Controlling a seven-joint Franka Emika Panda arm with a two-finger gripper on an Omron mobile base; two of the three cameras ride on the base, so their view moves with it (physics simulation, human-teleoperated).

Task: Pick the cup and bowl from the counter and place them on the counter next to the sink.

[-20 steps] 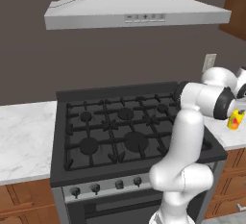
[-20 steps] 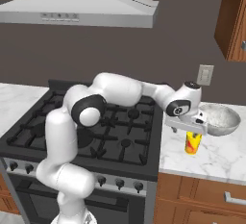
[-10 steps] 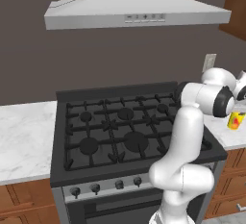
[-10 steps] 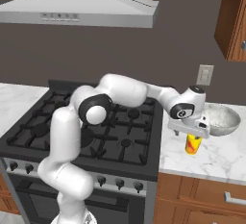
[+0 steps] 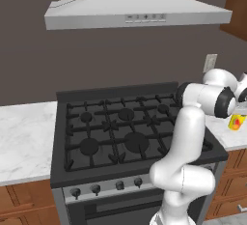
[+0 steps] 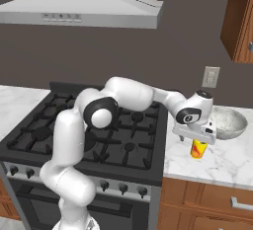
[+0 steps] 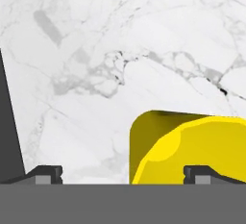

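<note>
Yellow showed at the lower right of the hand view, where the cup (image 7: 192, 151) stood on the white marble table (image 7: 96, 50), partly between the two finger tips but off toward the right one rather than centred. The end effector (image 7: 122, 174) hung over it with its jaws spread fully wide and nothing in them. In the right base view the end effector (image 6: 196, 136) sat at centre right, just above the cup (image 6: 198, 149), and the bowl (image 6: 226, 122) stood on the table (image 6: 222, 162) just behind, toward the right edge. In the left base view the cup (image 5: 236, 121) peeked out at the far right, past the stove (image 5: 120, 132). As I judged it, the task had barely started: neither the cup nor the bowl had been lifted, and both waited beside the stove. Grasping the cup, carrying it off beside the sink, then the same for the bowl, all remained to do.
</note>
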